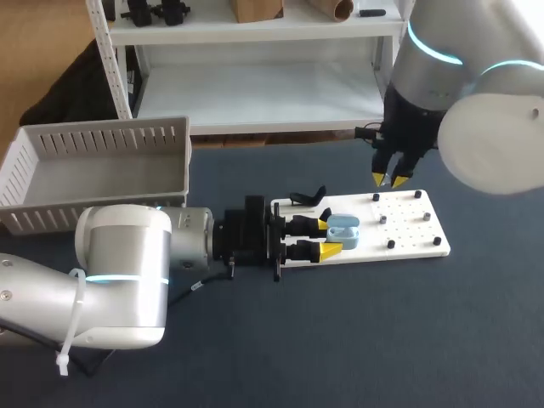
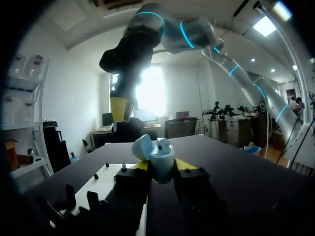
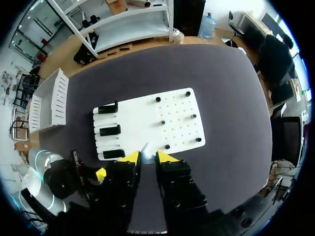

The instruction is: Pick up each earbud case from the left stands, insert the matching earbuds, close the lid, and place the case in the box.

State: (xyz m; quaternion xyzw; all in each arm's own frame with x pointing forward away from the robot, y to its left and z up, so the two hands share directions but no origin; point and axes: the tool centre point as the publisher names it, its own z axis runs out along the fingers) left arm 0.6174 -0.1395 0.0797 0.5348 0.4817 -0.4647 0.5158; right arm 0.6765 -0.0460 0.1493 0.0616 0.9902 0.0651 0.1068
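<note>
A light blue earbud case (image 1: pixel 343 229) with its lid open is held upright over the near end of the white board (image 1: pixel 412 238), and my left gripper (image 1: pixel 331 238) is shut on it from both sides. In the left wrist view the case (image 2: pixel 161 160) sits between the yellow tips, its lid (image 2: pixel 141 146) tipped back. My right gripper (image 1: pixel 391 179) hangs above the board's far side, shut on a small pale earbud (image 3: pixel 145 149). It stands above and beyond the case, not touching it. Black stands (image 3: pixel 110 130) line the board's left end.
The grey slatted box (image 1: pixel 102 170) stands at the back left of the table, also seen beside the board (image 3: pixel 49 101). Several small black pegs (image 3: pixel 162 122) stick up from the board. Dark bare tabletop lies in front and to the right.
</note>
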